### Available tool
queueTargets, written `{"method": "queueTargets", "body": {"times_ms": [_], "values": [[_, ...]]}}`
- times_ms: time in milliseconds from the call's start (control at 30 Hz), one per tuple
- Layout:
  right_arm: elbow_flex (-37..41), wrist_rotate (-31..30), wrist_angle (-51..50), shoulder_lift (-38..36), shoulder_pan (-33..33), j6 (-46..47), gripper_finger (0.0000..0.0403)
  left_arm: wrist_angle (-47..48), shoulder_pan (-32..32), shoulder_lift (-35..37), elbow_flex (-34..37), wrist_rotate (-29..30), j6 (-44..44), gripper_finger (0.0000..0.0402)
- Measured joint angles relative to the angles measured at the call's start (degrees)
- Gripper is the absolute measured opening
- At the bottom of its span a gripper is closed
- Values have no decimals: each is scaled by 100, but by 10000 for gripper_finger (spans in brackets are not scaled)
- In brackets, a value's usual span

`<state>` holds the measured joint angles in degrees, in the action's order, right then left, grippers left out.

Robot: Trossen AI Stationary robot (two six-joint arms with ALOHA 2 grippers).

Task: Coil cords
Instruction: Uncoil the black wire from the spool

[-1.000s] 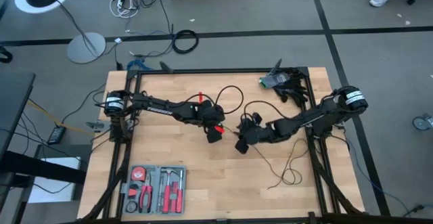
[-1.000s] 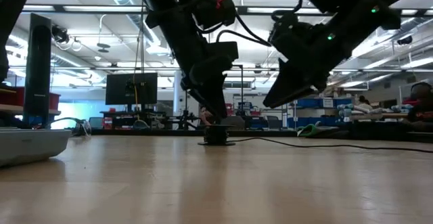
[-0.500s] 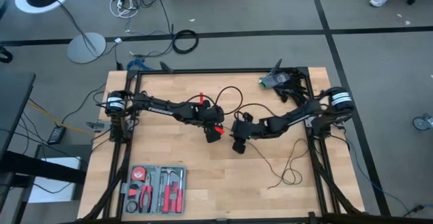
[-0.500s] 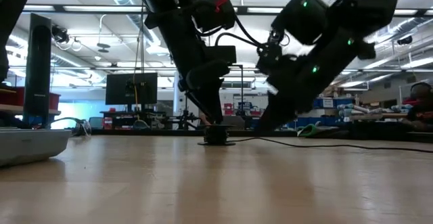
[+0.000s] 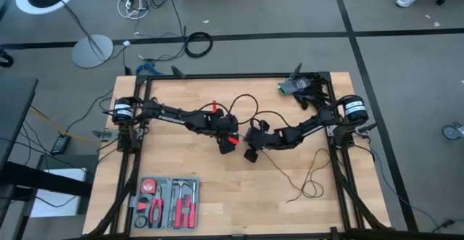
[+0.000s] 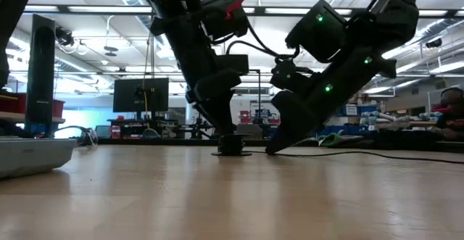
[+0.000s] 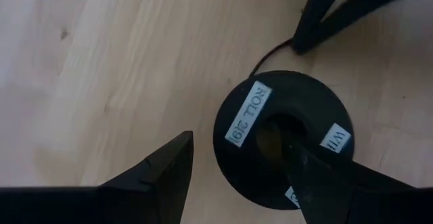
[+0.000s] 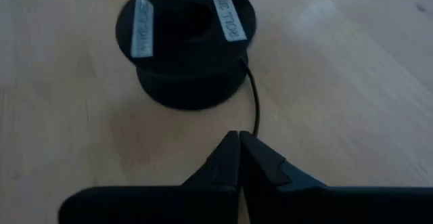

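The cord is a thin black wire [image 5: 310,173] lying in loose loops on the wooden table, its end wound on a round black spool [image 7: 247,112] with white labels. The spool stands on its lower flange near the table's middle [image 6: 232,146]. My left gripper [image 7: 238,145] comes down on the spool from above, open, with one finger in the spool's centre hole and the other outside it, clear of the rim. My right gripper [image 8: 238,141] is shut with its tips on the table, right beside the spool, where the cord [image 8: 254,102] leaves it. My left gripper has one finger [image 7: 318,176] stuck down into the spool's centre hole [image 7: 267,132], slanting from above. Its other finger [image 7: 159,176] stands outside, apart from the rim. The spool stays upright on the table. My right gripper pinches the cord between its fingertips a short way from the spool [image 8: 256,130]. It comes slanting down from the table's right, and the wire lies on the table there.
An open tool case [image 5: 165,202] lies at the near left of the table. A green-and-black object [image 5: 291,88] sits at the far right corner. My own cables arch up behind the grippers. Bare wood lies near the front edge.
My right gripper has sunk to the table and gone toward the table's left, ending right beside the spool. The spool and my left gripper have kept their place.
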<state>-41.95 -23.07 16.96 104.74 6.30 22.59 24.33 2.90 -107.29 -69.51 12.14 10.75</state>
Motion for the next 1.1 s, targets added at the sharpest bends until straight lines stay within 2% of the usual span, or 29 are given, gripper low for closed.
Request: {"method": "queueTargets", "body": {"times_ms": [100,267,433,567,667,767,933,1100], "values": [[12,62,-303,-183,94,71,6,-158,8,22,155,-8,65,230],[17,305,-1373,-784,469,581,2,-179,6,25,181,-6,87,230],[17,336,-2858,-1397,1235,1622,1,-161,8,62,193,-6,61,230],[17,-12,-3322,-1607,1799,2229,1,-233,8,75,205,-11,38,230],[17,-663,-2906,-1555,1976,2201,5,-296,8,73,205,-21,40,230],[17,-1237,-2165,-1356,1886,1830,18,-315,8,73,209,-26,119,230],[15,-1303,-924,-829,1307,912,56,-343,8,71,209,-116,130,230],[15,-1240,-446,-395,615,750,102,-331,8,71,209,-139,130,230]]}}
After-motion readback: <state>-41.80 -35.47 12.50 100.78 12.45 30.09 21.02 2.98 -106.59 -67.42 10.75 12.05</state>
